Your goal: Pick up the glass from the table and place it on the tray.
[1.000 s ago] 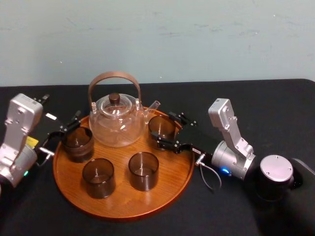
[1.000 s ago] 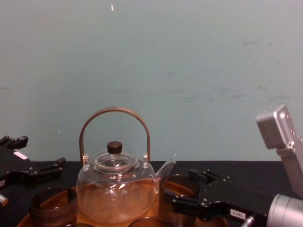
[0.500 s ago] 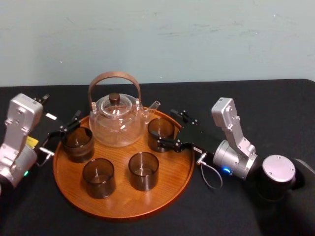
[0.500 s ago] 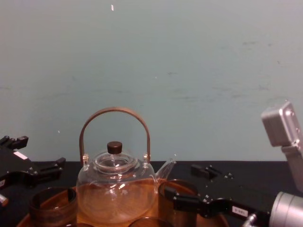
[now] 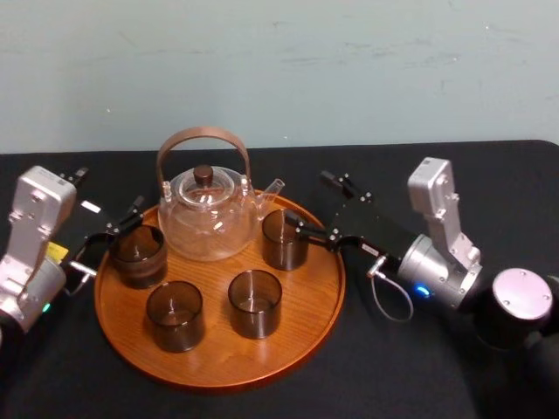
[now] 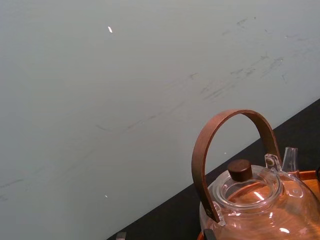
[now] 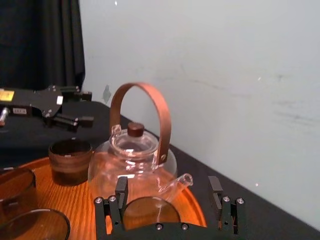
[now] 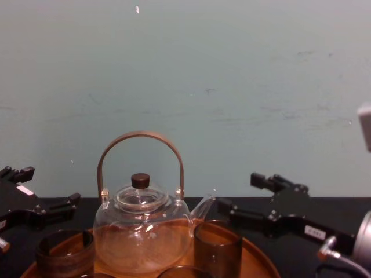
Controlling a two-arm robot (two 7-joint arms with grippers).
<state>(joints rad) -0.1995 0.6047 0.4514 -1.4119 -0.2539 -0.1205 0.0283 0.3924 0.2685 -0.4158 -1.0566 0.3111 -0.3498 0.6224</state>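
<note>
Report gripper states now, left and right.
Left gripper: open, empty, at the tray's left rim.
Right gripper: open, empty, just right of a glass.

Looks like a lab test bench: the tray [image 5: 218, 353] sits on a black-draped table [image 5: 489, 170], with a bare pale wall [image 5: 279, 70] behind it and a dark curtain [image 7: 40, 45] past its left side.

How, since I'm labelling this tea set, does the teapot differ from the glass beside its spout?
The teapot is clear, the glass smoky brown. The teapot is wider and taller, with an arched handle, a knobbed lid and a spout; the glass is a plain open cylinder. Both stand upright on the tray, the open right gripper near the glass.
</note>
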